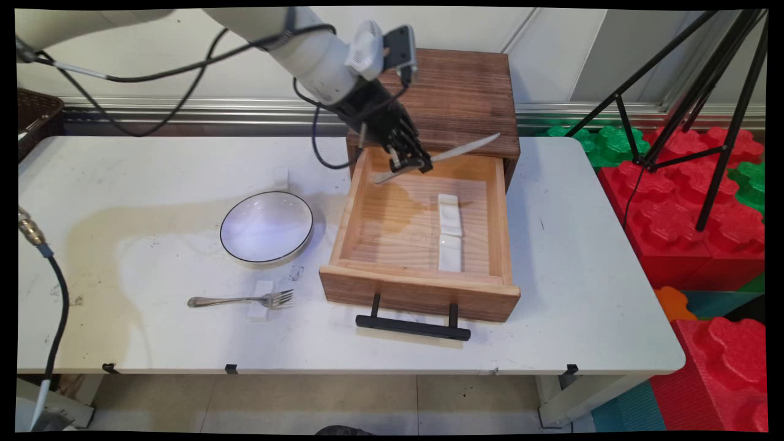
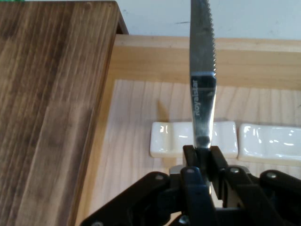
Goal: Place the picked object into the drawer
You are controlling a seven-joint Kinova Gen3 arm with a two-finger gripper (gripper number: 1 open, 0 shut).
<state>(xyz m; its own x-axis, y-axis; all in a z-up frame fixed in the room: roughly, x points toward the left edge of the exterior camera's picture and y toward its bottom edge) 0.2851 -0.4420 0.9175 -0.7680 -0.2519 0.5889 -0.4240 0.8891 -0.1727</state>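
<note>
My black gripper (image 1: 411,163) (image 2: 203,151) is shut on a serrated silver table knife (image 1: 440,157) (image 2: 202,89) and holds it in the air over the far end of an open wooden drawer (image 1: 422,288) (image 2: 141,61). The blade points right toward the dark wooden cabinet (image 1: 456,98) (image 2: 42,108); the handle sticks out left of the fingers. Two white ceramic cutlery rests (image 1: 449,214) (image 1: 449,252) lie end to end on the drawer floor, below and right of the gripper. In the hand view one rest (image 2: 169,139) lies directly under the knife, the other (image 2: 270,143) to its right.
A white bowl with a dark rim (image 1: 267,228) stands on the table (image 1: 582,257) left of the drawer. In front of it a fork (image 1: 242,300) lies with its tines on a small white rest (image 1: 260,300). The drawer's black handle (image 1: 413,327) juts toward the near edge. A tripod (image 1: 698,92) stands at the right.
</note>
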